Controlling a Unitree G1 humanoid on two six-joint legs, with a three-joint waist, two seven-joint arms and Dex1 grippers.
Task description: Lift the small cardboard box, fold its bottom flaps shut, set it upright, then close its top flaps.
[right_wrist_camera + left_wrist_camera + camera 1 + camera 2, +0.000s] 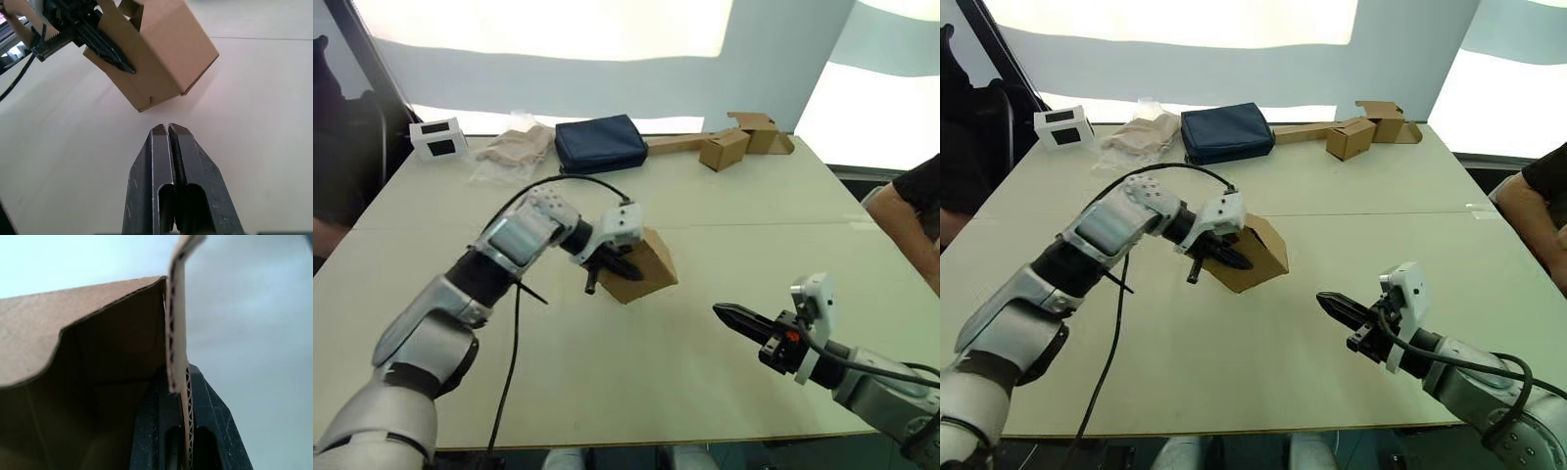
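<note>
Small cardboard box (641, 266): mid-counter (724, 206), tilted, one lower corner at the surface. Left gripper (615, 262): arm reaching forward across the counter, jaws pinching one wall of the box, one finger inside, one outside. Right gripper (736, 317): forearm low over the near right counter, pointing toward the box, well apart from it, jaws pressed together, holding nothing.

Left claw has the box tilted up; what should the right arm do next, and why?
Probably bring the shut right claw in toward the box. The left claw pinches one wall and holds it tilted, while the right is apart from it, so no flap can be folded yet.
</note>
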